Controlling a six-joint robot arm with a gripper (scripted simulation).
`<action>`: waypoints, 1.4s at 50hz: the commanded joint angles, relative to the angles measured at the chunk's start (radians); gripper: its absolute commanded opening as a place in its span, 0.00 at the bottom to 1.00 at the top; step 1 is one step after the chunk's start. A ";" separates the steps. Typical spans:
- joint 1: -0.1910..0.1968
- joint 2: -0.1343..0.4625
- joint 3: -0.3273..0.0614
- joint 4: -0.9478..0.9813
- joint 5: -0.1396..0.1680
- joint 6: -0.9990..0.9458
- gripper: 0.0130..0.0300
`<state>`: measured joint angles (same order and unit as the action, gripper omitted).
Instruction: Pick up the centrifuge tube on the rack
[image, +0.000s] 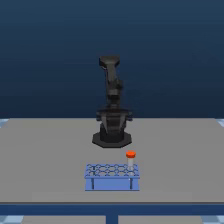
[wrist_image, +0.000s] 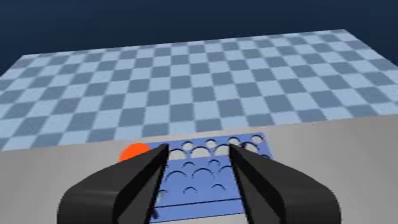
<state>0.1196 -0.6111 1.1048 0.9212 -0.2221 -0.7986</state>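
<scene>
I see a plain grey worktop (image: 45, 160), a blue-and-white checkered floor (wrist_image: 195, 80) beyond its edge, and a dark blue backdrop (image: 50, 50) behind everything.

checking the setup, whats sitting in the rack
One centrifuge tube with an orange-red cap stands in a back corner hole of the rack, on the exterior view's right. Other holes look empty. Its lower part is hidden inside the rack.

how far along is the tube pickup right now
Nothing is done yet: the centrifuge tube stands in the rack at its corner on the exterior view's right. In hand: the arm is folded up over its base, and the end effector is open and empty, looking down on the rack. Left: descend, grip and lift the tube.
</scene>
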 joint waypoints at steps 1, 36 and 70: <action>0.054 0.044 -0.025 0.082 -0.031 -0.089 1.00; 0.196 0.297 -0.200 0.432 -0.067 -0.384 1.00; 0.212 0.343 -0.226 0.447 -0.069 -0.391 1.00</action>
<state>0.3322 -0.2674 0.8770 1.3758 -0.2901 -1.1986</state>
